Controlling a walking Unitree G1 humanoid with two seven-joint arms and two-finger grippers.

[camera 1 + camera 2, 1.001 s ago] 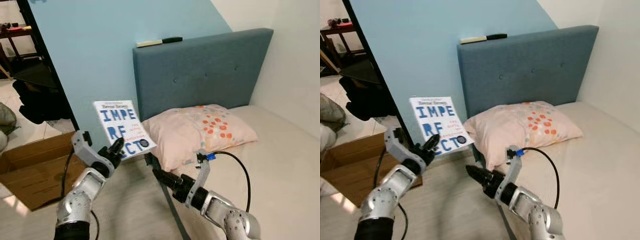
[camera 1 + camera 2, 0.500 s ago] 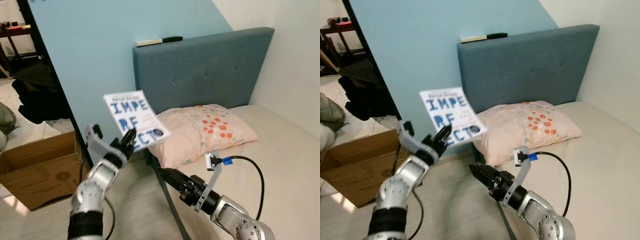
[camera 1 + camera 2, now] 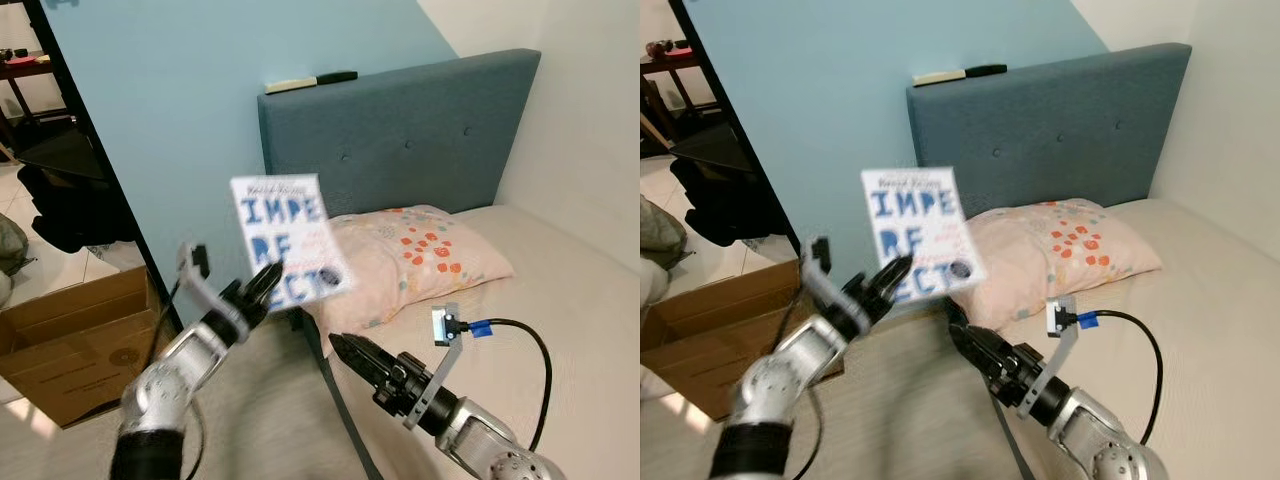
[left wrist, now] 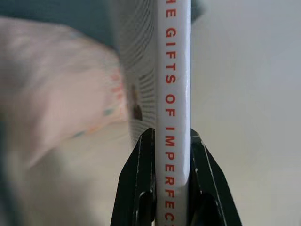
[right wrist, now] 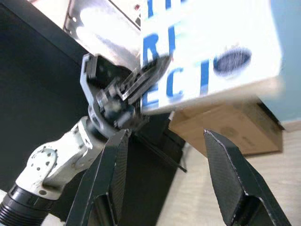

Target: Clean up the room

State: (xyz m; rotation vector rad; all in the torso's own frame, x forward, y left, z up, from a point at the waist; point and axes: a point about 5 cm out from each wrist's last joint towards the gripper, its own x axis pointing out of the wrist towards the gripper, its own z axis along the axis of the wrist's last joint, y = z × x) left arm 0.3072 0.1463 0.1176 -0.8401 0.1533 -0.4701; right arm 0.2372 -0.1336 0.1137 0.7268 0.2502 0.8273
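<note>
A white book (image 3: pixel 288 238) with blue block letters on its cover is held up in the air near the bed's corner, with my left gripper (image 3: pixel 262 285) shut on its left edge. The left wrist view shows the two black fingers (image 4: pixel 136 188) clamped on the book's spine (image 4: pixel 173 94), which bears red letters. My right gripper (image 3: pixel 345 352) hovers low in front of the bed, below and right of the book. In the right wrist view its fingers (image 5: pixel 107 179) stand wide open around nothing, facing the left gripper and the book (image 5: pixel 211 52).
A bed (image 3: pixel 560 290) with a blue-grey headboard (image 3: pixel 400 140) and a pink patterned pillow (image 3: pixel 420 255) lies to the right. An open cardboard box (image 3: pixel 70 340) sits on the floor at the left. Flat things (image 3: pixel 308 81) rest on top of the headboard. A dark doorway frame (image 3: pixel 90 150) stands left.
My left gripper has carried the book up and to the right, toward the bed. The right gripper has shifted slightly right and forward, still open.
</note>
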